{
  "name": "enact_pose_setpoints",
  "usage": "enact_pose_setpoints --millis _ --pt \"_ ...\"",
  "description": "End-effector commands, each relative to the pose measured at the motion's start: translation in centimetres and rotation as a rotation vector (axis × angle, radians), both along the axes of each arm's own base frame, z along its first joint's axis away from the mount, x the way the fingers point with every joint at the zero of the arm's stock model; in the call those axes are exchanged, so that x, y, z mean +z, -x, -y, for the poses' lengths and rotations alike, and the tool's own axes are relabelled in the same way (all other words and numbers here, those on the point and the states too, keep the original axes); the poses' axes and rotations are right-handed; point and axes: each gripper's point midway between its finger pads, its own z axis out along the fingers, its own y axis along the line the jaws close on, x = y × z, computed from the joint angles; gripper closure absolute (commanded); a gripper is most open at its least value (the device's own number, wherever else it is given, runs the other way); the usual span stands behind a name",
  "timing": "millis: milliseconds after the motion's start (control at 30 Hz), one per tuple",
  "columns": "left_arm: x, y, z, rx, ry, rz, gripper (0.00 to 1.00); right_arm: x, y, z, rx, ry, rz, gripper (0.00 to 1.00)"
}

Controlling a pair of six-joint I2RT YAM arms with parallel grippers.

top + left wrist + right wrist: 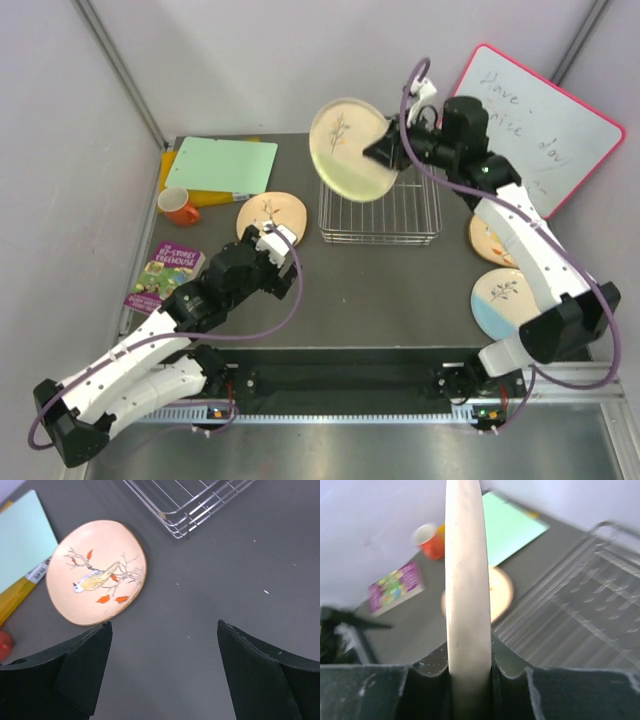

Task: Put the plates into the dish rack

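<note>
Three cameras covered one table [380,300].
The top one looked down from high behind the near edge. The left wrist one hung close over the peach plate [97,572] and a dish rack [195,505] corner. The right wrist one sighted edge-on along a pale plate [465,605], with the same rack beyond.

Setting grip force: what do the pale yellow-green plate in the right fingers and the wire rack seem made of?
Pale yellow-green round plate: likely glazed ceramic, possibly melamine; thick rounded rim, smooth sheen. Wire dish rack: chromed or polished steel; thin bright reflective rods.

yellow-green plate [347,150] tilted above dish rack [381,216]
</note>
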Motion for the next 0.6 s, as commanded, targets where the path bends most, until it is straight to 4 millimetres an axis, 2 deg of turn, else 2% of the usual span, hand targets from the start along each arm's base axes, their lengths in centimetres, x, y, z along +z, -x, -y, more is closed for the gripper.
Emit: enact_pose_setpoints --millis 0,33,67,100,133,167,200,267,300,333,400,500,567 --pt "4.5 -1.5 -0.7 0.048 0.076 0.18 0.1 3.0 -8.2 4.5 -0.275 0.09 0.129 1.0" --pt "5.0 -1.7 -0.9 0.059 0.087 0.201 0.1 3.1 -9.5 5.4 -0.326 0.111 0.139 1.0" --pt "5.2 -1.9 -1.1 0.072 0.088 0.211 0.1 4.3 -10.7 6.6 -0.382 0.115 0.17 1.0" --pt "5.3 -2.2 -1.7 0.098 0.083 0.222 0.1 3.2 -12.9 8.0 -0.48 0.159 0.162 1.0" --pt "5.5 -2.4 -1.9 0.109 0.084 0.232 0.1 3.2 -13.9 9.0 -0.542 0.178 0.165 1.0" --pt "5.6 -2.7 -2.2 0.127 0.086 0.243 0.1 4.0 -14.8 9.9 -0.601 0.182 0.183 1.0" --pt "5.8 -3.0 -3.0 0.163 0.089 0.252 0.09 2.9 -16.5 12.1 -0.748 0.224 0.168 1.0" --pt "5.9 -3.3 -3.4 0.186 0.102 0.258 0.09 3.3 -17.7 13.8 -0.862 0.231 0.18 1.0" --pt "5.9 -3.4 -3.9 0.201 0.102 0.261 0.09 2.8 -18.4 14.8 -0.932 0.256 0.179 1.0" --pt "5.8 -3.5 -4.2 0.209 0.101 0.261 0.09 3.2 -18.7 15.2 -0.971 0.244 0.19 1.0" --pt "5.7 -3.9 -4.9 0.237 0.109 0.255 0.09 2.8 -19.4 16.1 -1.036 0.252 0.186 1.0" --pt "5.2 -4.1 -5.5 0.261 0.127 0.227 0.1 3.2 -20.1 16.3 -1.072 0.246 0.204 1.0" --pt "4.8 -3.9 -5.2 0.247 0.148 0.199 0.1 3.5 -20.5 16.3 -1.075 0.235 0.218 1.0"
